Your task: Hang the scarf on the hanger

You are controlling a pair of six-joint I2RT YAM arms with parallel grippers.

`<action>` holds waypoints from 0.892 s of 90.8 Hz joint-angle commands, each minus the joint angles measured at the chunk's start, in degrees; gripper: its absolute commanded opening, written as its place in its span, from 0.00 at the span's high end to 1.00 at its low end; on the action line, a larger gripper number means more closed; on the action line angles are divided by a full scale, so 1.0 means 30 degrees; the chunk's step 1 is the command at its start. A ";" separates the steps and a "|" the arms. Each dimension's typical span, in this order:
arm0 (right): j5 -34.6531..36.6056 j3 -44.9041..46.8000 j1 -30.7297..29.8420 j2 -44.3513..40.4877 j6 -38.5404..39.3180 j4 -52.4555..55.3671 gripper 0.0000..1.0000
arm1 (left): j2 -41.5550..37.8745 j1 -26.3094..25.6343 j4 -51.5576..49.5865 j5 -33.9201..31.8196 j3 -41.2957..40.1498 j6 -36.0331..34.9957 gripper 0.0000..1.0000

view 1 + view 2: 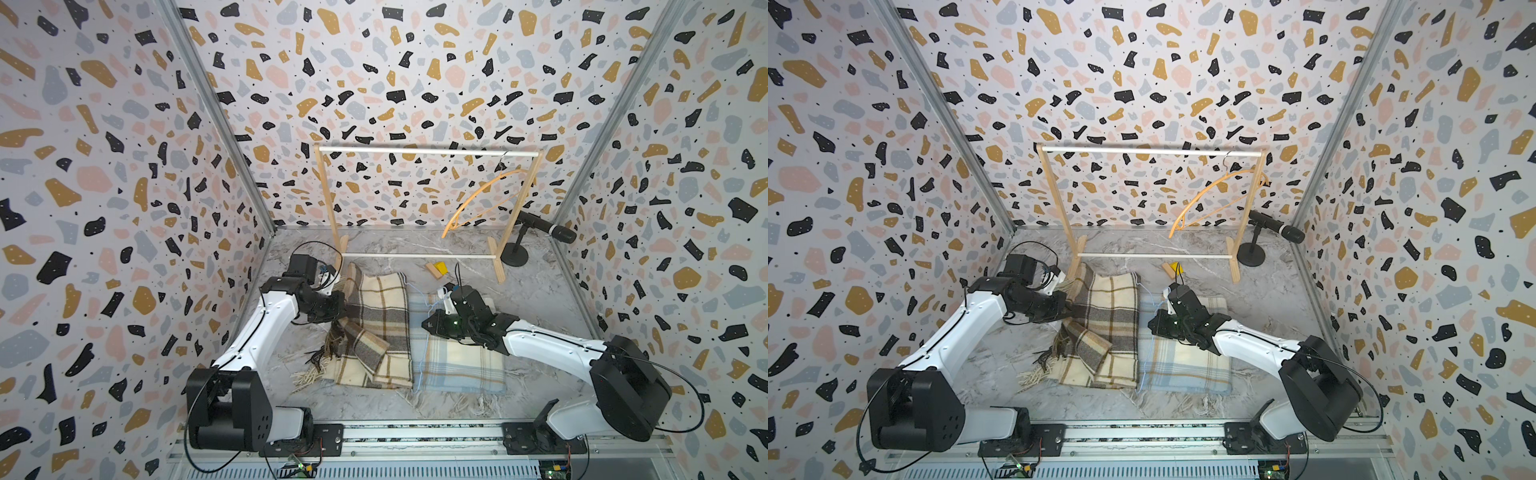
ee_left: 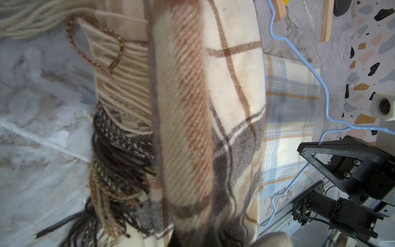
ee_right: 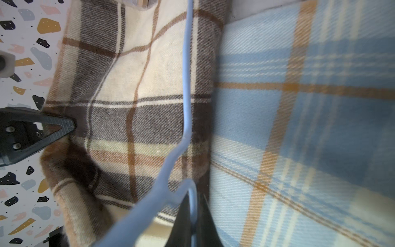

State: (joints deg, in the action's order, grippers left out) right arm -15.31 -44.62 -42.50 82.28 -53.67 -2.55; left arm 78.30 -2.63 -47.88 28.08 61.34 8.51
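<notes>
A brown plaid scarf lies on the marble table, partly folded over itself. My left gripper is shut on its left edge; a fold of the scarf runs up to the jaws and hides them in the left wrist view. A thin blue wire hanger lies along the scarf's right edge. My right gripper is shut on a loop of that wire, just above the cloth.
A blue plaid scarf lies flat under the right arm. At the back stands a wooden rack with an orange hanger on its rail. Beside it are a black microphone stand and small wooden and yellow blocks.
</notes>
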 commanded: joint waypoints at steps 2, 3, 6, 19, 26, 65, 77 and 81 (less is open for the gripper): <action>0.2046 0.0439 0.0104 -0.0655 -0.0401 0.0815 1.00 | 0.0755 0.0437 0.0131 -0.1008 0.0972 -0.1125 1.00; 0.2066 0.0522 0.0104 -0.0740 -0.0469 0.0744 1.00 | 0.0892 0.0452 0.0106 -0.1053 0.1058 -0.1205 1.00; 0.2106 0.0676 0.0090 -0.1009 -0.0690 0.0473 1.00 | 0.1275 0.0528 -0.0008 -0.1212 0.1291 -0.1389 1.00; 0.1857 0.1009 0.0104 -0.1864 -0.1207 -0.0638 1.00 | 0.2733 0.0740 -0.0418 -0.1840 0.2161 -0.2037 1.00; 0.1306 0.1045 0.0104 -0.1990 -0.1479 -0.1144 1.00 | 0.3221 0.0894 -0.0389 -0.2047 0.2458 -0.2157 1.00; -0.0543 -0.0138 0.0104 -0.3535 -0.2686 -0.1869 1.00 | 0.6231 0.1542 -0.0097 -0.2443 0.2993 -0.2257 1.00; -0.1206 -0.1028 0.0104 -0.3836 -0.2873 -0.1495 1.00 | 0.6852 0.1602 -0.0123 -0.2357 0.2962 -0.2250 0.96; -0.1421 -0.1325 0.0104 -0.3885 -0.2881 -0.1378 1.00 | 0.6911 0.1632 -0.0101 -0.2432 0.2935 -0.2215 0.95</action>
State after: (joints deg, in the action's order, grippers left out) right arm -18.02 -44.21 -42.50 73.10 -62.04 -7.16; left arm 98.52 1.39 -49.32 22.83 68.95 2.52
